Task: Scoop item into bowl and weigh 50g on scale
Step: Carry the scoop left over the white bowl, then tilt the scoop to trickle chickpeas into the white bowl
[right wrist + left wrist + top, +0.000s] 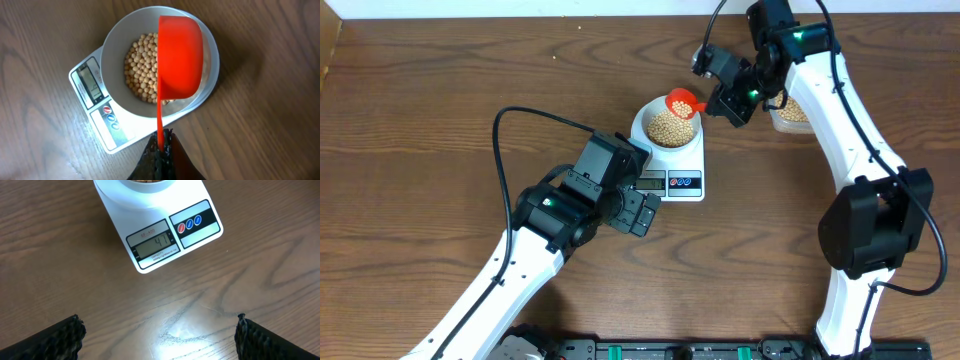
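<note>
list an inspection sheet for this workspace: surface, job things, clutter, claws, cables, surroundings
surface: brown wooden table, bare around the scale
job's things: white bowl sits on the scale and holds tan beans; display appears to read 47
clutter: clear tub of beans, partly hidden behind the right arm; tan specks, maybe stray beans
claws: left claw open and empty over bare table near the scale; right claw shut on the handle of a red scoop tipped over the bowl
cables: black cable loops off the left arm; another runs along the right arm
surroundings: pale strip along the far edge; black rail at the near edge
</note>
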Robot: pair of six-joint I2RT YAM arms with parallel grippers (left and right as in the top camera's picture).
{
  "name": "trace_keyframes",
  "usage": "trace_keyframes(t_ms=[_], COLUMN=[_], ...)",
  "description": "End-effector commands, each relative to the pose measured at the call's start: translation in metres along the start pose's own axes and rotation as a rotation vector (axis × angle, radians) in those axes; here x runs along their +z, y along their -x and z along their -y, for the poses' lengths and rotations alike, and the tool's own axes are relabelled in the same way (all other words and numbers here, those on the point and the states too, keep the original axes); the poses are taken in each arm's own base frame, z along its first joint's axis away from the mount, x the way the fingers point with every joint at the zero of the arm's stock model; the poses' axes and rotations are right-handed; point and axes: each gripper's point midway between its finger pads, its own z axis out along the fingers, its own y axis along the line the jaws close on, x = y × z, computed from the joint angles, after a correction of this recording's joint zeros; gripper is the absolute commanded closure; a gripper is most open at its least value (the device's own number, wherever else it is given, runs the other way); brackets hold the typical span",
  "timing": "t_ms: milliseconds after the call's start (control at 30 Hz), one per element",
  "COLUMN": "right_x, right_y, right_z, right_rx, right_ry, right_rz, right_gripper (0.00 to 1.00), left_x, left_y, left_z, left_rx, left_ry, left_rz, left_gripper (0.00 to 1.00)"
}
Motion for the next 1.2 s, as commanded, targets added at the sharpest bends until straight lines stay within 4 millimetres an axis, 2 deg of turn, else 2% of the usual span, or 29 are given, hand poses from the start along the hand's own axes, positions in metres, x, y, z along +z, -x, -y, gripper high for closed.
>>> trace_keyframes(t_ms=[0, 1167], right_x=[0.0011, 0.0011], right_y=[0.0061, 0.0044], right_z=[-0.0002, 0.0034], right_rx=[-0.039, -0.135], right_ry=[-0.004, -0.023], right_rz=[0.006, -0.007], right_gripper=[0.99, 0.99], left_x=[-0.0023, -0.0021], left_y=[0.0024, 0.0023], left_z=[-0.0018, -0.0018], left_rx=[-0.003, -0.003], left_ry=[0.007, 0.007], left_rz=[0.008, 0.008], left_gripper=[0.02, 0.02])
